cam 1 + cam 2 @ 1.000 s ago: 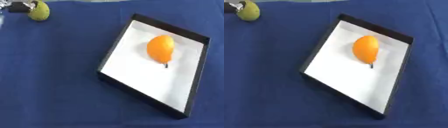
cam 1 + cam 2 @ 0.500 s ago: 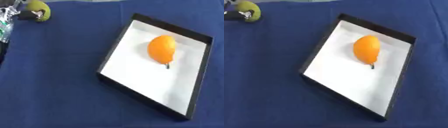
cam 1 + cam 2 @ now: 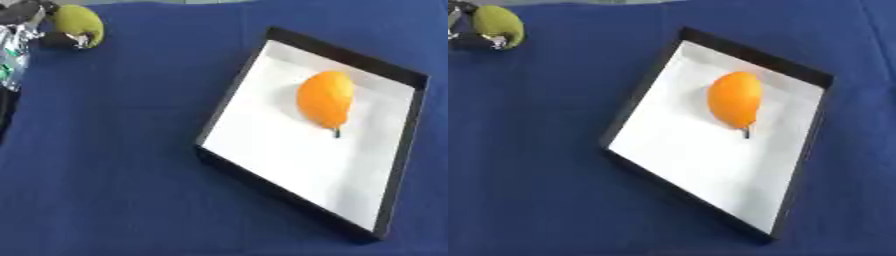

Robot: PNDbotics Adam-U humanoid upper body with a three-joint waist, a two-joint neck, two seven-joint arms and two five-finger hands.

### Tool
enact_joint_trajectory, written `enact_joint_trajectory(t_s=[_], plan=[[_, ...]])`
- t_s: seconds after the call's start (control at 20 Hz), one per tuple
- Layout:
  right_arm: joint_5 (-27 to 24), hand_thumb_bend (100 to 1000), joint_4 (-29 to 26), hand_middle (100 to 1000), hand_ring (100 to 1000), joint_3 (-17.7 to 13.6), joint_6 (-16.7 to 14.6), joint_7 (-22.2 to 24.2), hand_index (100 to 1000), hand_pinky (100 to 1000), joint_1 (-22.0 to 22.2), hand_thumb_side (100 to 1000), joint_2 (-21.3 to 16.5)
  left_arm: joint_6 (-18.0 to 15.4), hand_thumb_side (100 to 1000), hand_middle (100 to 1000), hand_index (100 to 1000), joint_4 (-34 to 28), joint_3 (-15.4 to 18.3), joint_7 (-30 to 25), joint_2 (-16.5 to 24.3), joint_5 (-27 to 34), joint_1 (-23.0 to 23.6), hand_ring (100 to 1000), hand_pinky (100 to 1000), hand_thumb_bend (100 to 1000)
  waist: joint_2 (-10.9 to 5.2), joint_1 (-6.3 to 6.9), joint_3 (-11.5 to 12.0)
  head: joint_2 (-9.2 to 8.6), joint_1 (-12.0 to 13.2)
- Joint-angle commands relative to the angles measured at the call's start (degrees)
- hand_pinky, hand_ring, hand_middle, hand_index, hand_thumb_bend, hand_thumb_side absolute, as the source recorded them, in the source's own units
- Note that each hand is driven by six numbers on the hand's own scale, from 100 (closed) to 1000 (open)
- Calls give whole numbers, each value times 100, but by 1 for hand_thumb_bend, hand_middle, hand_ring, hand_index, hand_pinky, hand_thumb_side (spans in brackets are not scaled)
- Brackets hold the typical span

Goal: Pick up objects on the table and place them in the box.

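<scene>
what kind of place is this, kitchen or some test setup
Probably a robot test bench, not a kitchen: a table under plain blue cloth, a shallow black box holding an orange fruit, and the left hand at a green fruit.

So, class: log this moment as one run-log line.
left hand: at green fruit | orange fruit: in box | right hand: unseen

No legible text, labels or nos. anywhere in view. The box [image 3: 402,150], fruit and blue desk [image 3: 105,175] carry no readable markings.
</scene>
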Motion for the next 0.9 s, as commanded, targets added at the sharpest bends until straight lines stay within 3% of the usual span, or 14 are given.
enact_joint_trajectory(t_s=[0.05, 0.1, 0.15, 0.2, 0.25, 0.35, 0.7, 0.9], plan=[[9, 100, -28, 824, 867, -51, -2, -14, 834, 972, -46, 486, -142, 18, 518, 803, 891, -43, 66, -179, 218, -113, -74, 857, 874, 354, -126, -21, -10, -35, 5], [3, 100, -23, 824, 867, -48, -1, -16, 834, 972, -37, 486, -146, 4, 356, 767, 824, -52, 74, -211, 203, -89, -76, 834, 857, 270, -129, -22, -10, -27, -5], [0, 100, -19, 824, 867, -45, 0, -16, 834, 972, -27, 486, -150, -13, 356, 767, 824, -69, 84, -218, 190, -45, -75, 834, 857, 270, -131, -22, -8, -18, -16], [-2, 100, -13, 824, 866, -40, 1, -14, 835, 973, -16, 488, -148, -36, 146, 718, 725, -82, 90, -222, 174, 11, -74, 791, 828, 193, -136, -24, -5, -8, -37], [-1, 100, -6, 824, 866, -35, 4, -10, 834, 973, -6, 488, -144, -64, 123, 712, 715, -95, 98, -227, 158, 88, -74, 786, 823, 186, -143, -26, 0, 3, -63], [-4, 100, 2, 824, 867, -27, 5, 0, 835, 973, 6, 489, -130, -135, 100, 637, 612, -162, 100, -165, 136, 252, -82, 725, 764, 100, -164, -32, 9, 36, -145], [-25, 100, 30, 824, 867, -22, 9, 24, 835, 974, 82, 488, -90, -301, 100, 560, 459, -530, -60, 410, 70, 868, -146, 630, 700, 100, -322, -87, 76, 158, -251], [-38, 100, 50, 825, 867, -24, 13, 32, 836, 974, 150, 489, -76, -414, 100, 524, 427, -763, -208, 548, 77, 1159, -188, 600, 683, 100, -434, -119, 140, 249, -325]])
